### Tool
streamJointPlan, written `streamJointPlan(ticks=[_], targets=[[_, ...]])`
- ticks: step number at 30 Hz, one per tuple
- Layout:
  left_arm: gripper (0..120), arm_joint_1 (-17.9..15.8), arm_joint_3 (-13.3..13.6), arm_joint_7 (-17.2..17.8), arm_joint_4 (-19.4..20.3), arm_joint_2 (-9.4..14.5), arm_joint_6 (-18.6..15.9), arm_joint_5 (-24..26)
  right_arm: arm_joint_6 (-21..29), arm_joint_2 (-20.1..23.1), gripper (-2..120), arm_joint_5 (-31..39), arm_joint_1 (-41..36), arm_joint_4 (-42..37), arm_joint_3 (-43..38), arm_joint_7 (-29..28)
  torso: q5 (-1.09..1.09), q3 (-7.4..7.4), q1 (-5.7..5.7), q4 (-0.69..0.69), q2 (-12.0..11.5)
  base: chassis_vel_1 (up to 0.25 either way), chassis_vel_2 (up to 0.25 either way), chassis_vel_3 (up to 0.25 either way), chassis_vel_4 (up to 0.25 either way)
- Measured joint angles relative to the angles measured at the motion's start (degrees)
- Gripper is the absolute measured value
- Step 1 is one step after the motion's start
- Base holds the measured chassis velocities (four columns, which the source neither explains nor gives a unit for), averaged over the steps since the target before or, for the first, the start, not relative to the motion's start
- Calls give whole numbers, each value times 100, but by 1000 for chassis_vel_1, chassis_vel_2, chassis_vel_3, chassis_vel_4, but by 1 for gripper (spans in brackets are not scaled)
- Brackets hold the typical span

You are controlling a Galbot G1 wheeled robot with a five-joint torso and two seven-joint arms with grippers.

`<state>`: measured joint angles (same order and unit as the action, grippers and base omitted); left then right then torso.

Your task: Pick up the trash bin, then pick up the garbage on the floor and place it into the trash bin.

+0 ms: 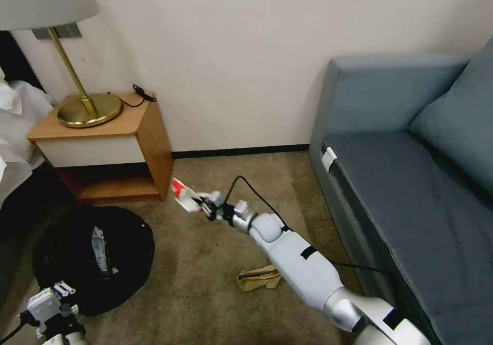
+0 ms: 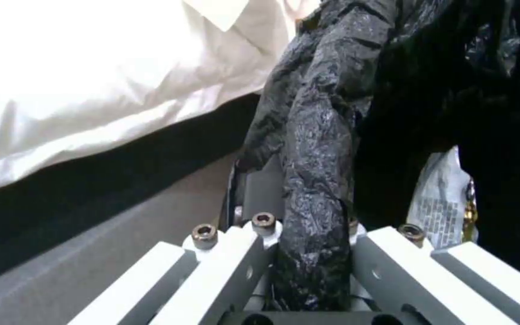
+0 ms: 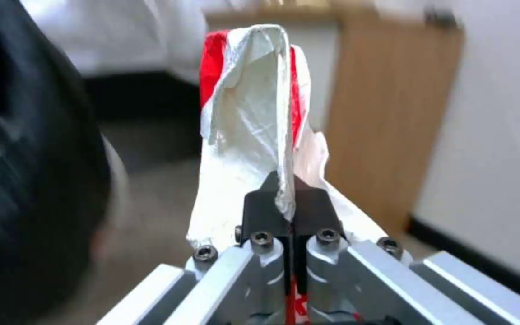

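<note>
The trash bin (image 1: 92,257), round and draped in a crinkly black bag, is at the lower left of the head view. My left gripper (image 1: 56,296) is shut on its near rim; in the left wrist view the bag's fold (image 2: 311,180) is pinched between the fingers. A silvery wrapper (image 2: 443,198) lies inside the bin. My right gripper (image 1: 205,204) is shut on the red-and-white wrapper (image 1: 182,193), held above the carpet near the nightstand's corner. The right wrist view shows that wrapper (image 3: 254,113) standing up from the closed fingertips (image 3: 290,203), with the bin (image 3: 31,180) beside it. A crumpled tan paper bag (image 1: 259,278) lies on the carpet by my right forearm.
A wooden nightstand (image 1: 118,145) with a brass lamp (image 1: 84,103) stands against the wall behind the bin. White bed linen (image 1: 15,119) hangs at the far left. A blue-grey sofa (image 1: 411,180) lines the right side. Open carpet lies between bin and sofa.
</note>
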<state>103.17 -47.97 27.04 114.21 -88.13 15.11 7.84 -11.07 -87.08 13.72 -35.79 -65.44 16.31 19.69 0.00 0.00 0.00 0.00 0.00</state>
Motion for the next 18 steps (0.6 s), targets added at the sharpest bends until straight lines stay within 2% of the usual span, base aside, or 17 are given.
streamJointPlan(ticks=[7,10,13,18], targets=[[3,-87,25,0,-29,-59,-20,-83,544,-63,0,750,-193,-1194,619,-261,0,0,0,1,0,0,0,0,0],[3,-95,25,0,-34,-64,-29,-82,744,-61,0,1181,-325,-1673,948,-2,0,0,0,1,0,0,0,0,0],[3,-80,24,1,11,-63,-82,-60,801,-38,0,1326,-400,-1866,1150,300,-1,0,0,1,0,0,0,0,0],[3,-74,20,0,120,-57,-145,-22,835,-20,0,1402,-415,-1879,1391,559,0,0,0,0,0,0,0,0,0]])
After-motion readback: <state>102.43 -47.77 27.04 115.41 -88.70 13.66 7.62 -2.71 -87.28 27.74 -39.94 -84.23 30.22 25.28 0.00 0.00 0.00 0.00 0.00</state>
